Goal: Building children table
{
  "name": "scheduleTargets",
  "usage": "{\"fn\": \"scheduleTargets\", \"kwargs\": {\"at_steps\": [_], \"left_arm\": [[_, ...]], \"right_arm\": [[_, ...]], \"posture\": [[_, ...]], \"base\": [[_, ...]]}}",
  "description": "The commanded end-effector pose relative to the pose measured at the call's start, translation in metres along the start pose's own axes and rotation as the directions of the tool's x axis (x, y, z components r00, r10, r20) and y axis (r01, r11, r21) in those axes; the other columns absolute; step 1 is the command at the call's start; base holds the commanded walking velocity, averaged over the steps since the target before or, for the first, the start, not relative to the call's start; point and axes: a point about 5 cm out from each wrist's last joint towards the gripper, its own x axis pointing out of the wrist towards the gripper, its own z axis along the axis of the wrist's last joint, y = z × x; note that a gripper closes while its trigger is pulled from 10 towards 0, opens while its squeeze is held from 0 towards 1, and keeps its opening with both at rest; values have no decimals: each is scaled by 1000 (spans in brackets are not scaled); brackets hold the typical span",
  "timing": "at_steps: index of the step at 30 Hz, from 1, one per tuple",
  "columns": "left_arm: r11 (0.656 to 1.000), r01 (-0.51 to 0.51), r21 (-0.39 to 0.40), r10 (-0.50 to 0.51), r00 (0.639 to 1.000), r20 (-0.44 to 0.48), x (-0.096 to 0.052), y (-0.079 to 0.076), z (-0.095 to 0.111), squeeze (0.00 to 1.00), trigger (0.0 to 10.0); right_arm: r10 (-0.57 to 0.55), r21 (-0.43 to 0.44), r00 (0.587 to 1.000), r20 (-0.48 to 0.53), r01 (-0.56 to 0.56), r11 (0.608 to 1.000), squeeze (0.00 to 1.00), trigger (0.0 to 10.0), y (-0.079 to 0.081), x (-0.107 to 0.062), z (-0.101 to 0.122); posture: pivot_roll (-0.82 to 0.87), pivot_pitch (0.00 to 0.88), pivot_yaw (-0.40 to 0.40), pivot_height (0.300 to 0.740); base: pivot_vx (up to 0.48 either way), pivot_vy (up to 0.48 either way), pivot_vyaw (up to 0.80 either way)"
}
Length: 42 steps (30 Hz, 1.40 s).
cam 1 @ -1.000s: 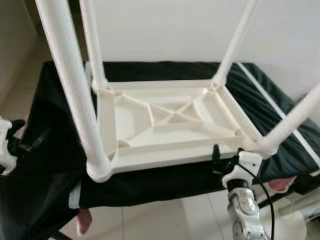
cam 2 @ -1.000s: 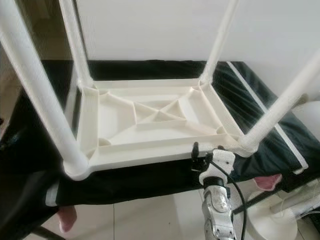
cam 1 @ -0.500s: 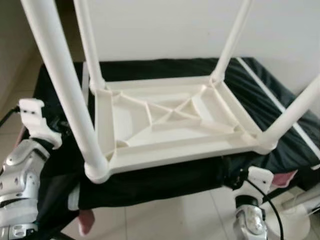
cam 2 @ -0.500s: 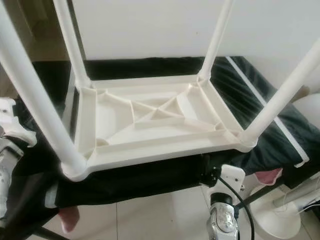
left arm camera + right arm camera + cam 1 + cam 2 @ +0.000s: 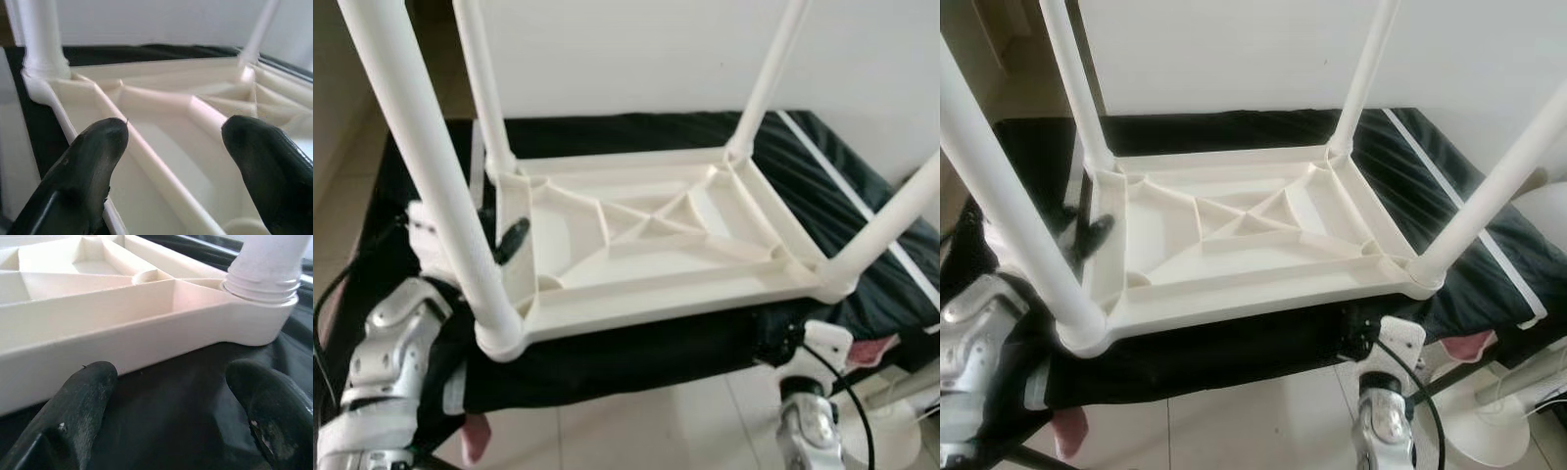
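Observation:
A white plastic children's table (image 5: pixel 646 294) lies upside down on a black cover, with its four legs pointing up. The near left leg (image 5: pixel 431 166) rises close to the camera. My left gripper (image 5: pixel 504 240) is open at the table's left rim, and in the left wrist view its fingers (image 5: pixel 93 161) straddle that rim's ribbed edge. My right gripper (image 5: pixel 783 338) sits low in front of the near right corner. In the right wrist view it is open (image 5: pixel 171 382), facing the table's front edge and the socket of the near right leg (image 5: pixel 266 264), with nothing between its fingers.
The black-covered surface (image 5: pixel 842 186) extends past the table on both sides, with a white wall behind it. A white round base (image 5: pixel 1489 431) stands on the tiled floor at the lower right. Pink items (image 5: pixel 478 436) show under the cover's front edge.
My left arm has come up from the far left and reached in to the table's left rim. My right gripper has shifted only a little in front of the near right corner.

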Motion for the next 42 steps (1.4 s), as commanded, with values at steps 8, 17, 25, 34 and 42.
{"fn": "scheduleTargets", "kwargs": {"at_steps": [8,17,25,34,42], "left_arm": [[971,223,-83,-228,972,-58,-14,-39,-15,0,10000],[917,373,-141,-386,919,-77,-13,-94,-27,0,10000],[875,450,-179,-467,882,-66,2,-137,-34,0,10000],[863,466,-197,-480,877,-27,13,-159,-30,0,10000],[929,356,-99,-360,932,-30,6,-113,-22,0,10000]], "right_arm": [[63,25,997,-48,-62,998,0,10000,7,28,1],[176,0,984,-40,-176,984,0,10000,22,61,11],[237,1,971,-26,-237,971,0,10000,35,92,25],[207,15,978,-3,-207,978,0,10000,27,98,29],[150,25,988,41,-151,988,0,10000,1,93,29]], "posture": [[64,81,-71,740],[92,76,-80,740],[83,69,-67,740],[78,69,-69,740],[70,72,-68,740]], "base": [[0,0,0],[0,0,0],[0,0,0],[0,0,0],[0,0,0]]}}
